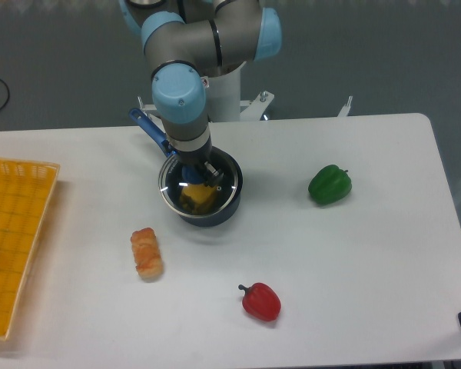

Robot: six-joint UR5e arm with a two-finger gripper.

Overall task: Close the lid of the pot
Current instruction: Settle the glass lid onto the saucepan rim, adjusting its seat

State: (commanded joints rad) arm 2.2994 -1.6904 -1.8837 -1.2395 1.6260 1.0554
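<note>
While hand (195,174) pinches lid (178,194) knob, centre rim over pot (215,207) directly below, lower level, then release

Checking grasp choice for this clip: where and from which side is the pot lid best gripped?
Grip the pot lid by its centre knob, coming straight down from above. The lid is a flat glass disc lying roughly level over the pot, so its thin rim offers little to pinch, while the knob stands up. The gripper is already there from above; the knob itself is partly hidden under it.
</note>
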